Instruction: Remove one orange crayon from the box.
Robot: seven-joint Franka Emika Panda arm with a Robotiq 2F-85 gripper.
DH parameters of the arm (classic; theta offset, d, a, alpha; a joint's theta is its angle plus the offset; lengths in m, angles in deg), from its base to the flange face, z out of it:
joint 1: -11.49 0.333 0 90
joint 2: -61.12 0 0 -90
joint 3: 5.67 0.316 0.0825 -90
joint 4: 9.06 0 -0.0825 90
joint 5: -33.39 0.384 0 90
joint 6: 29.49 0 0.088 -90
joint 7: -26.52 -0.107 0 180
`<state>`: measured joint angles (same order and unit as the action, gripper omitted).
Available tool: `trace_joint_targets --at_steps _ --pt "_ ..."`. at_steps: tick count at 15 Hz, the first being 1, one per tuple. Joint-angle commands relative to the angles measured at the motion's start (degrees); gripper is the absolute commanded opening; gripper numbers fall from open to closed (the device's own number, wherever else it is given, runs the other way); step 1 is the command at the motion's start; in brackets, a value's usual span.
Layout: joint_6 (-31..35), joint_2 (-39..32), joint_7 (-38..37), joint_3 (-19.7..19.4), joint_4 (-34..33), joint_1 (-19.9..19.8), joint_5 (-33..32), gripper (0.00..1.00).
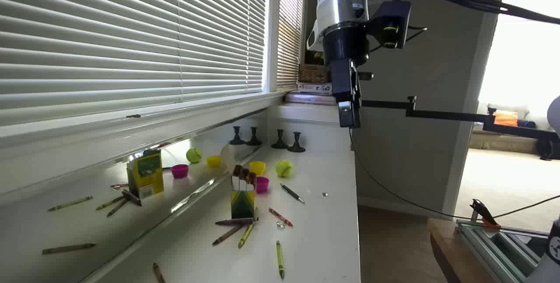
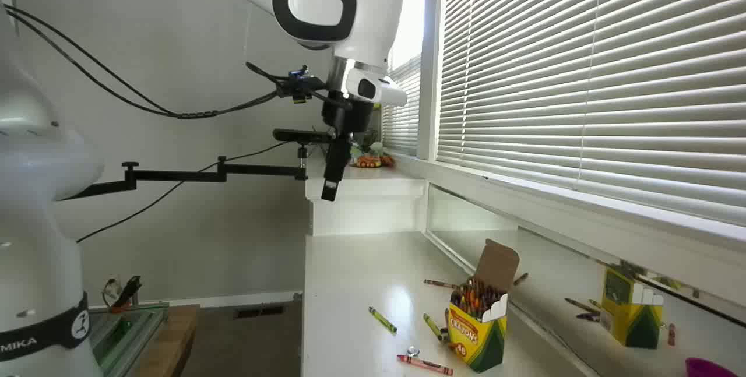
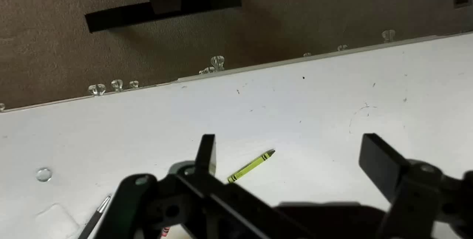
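The crayon box [image 1: 243, 204] stands upright on the white counter, dark green with yellow. In an exterior view [image 2: 475, 336] its lid is up and its top is open. It is packed with crayons; some orange tips [image 2: 471, 295] show among the darker ones. The box is out of the wrist view. My gripper [image 1: 349, 121] hangs high above the counter, well apart from the box, and it also shows in an exterior view [image 2: 330, 191]. In the wrist view the jaws [image 3: 287, 154] are wide apart with nothing between them. A yellow-green crayon [image 3: 251, 166] lies on the counter far below.
Loose crayons lie around the box, including a red one [image 1: 280, 216]. A pen [image 1: 292, 193], tennis ball [image 1: 284, 168], pink cup [image 1: 262, 184], yellow cup [image 1: 258, 168] and dark candlesticks [image 1: 296, 144] stand or lie farther along. A mirror [image 1: 30, 226] along the back wall reflects them.
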<state>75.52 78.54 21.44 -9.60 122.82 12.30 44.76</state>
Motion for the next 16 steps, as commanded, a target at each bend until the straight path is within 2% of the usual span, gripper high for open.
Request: trace_joint_targets --at_steps 1,7,11,16 --pt "-0.2 0.0 0.2 0.9 -0.1 -1.0 0.2 1.00" --pt "-0.2 0.0 0.2 0.9 -0.1 -1.0 0.2 1.00" --pt "13.2 -8.2 -9.8 1.7 -3.1 -1.7 3.0 1.00" --pt "26.0 -18.0 -18.8 1.0 -7.1 -2.7 3.9 1.00"
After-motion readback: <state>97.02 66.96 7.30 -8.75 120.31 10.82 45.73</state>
